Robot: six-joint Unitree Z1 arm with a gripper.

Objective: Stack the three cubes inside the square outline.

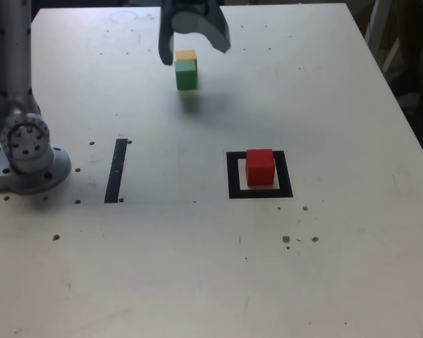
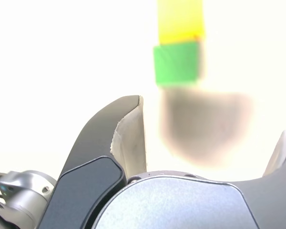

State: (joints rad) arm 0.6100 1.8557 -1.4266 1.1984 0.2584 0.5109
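Your gripper [image 1: 197, 56] shows at the upper centre of the exterior view — fingers pointing down the frame, jaws spread wide, nothing between them. Your arm [image 1: 13, 56] rises along the left edge of that view, its round base [image 1: 32, 165] seated at middle left. In the wrist view, one finger curves up left of centre and the other shows at the right edge — tips well apart, your grey gripper body filling the bottom centre.

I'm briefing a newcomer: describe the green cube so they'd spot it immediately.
On the pale tabletop, find the open gripper at the exterior view's top. Just below it sits a small green cube, nearer the camera than its yellow neighbour.
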